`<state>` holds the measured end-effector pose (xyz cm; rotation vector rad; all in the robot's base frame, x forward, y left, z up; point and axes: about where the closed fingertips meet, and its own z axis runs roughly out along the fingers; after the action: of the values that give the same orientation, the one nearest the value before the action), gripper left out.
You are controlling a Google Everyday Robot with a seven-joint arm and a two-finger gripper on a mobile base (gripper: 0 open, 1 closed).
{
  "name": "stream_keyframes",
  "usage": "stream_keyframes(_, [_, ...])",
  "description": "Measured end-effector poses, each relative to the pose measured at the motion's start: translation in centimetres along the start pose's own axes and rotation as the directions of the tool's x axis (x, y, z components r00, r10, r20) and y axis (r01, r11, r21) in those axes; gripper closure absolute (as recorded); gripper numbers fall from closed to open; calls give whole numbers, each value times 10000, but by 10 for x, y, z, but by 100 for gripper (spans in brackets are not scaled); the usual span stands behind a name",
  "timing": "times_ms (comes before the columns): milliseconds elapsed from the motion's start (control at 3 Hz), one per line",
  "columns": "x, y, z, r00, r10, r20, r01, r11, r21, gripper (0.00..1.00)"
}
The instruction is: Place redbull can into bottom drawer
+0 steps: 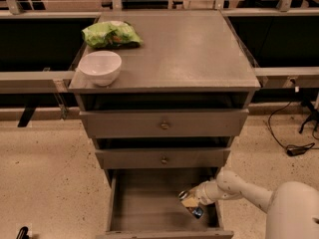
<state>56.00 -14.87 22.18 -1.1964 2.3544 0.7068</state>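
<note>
The bottom drawer (144,208) is pulled open, showing its wooden floor and side walls. My white arm reaches in from the right, and my gripper (191,201) is inside the drawer near its right wall. It is opening around the redbull can (192,206), a slim blue-and-silver can tilted with its shiny end up left and its blue end down near the drawer floor. I cannot tell whether the can touches the floor.
A white bowl (100,67) and a green crinkly bag (110,35) sit at the left of the cabinet top (189,54). Two shallower knobbed drawers (163,125) are slightly open above. A black cable (294,146) lies on the floor at right.
</note>
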Motion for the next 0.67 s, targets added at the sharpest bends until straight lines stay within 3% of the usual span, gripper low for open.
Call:
stream_keyframes(333, [0, 0, 0, 10000, 0, 0, 0, 10000, -1, 14])
stream_keyframes(667, [0, 0, 0, 10000, 0, 0, 0, 10000, -1, 0])
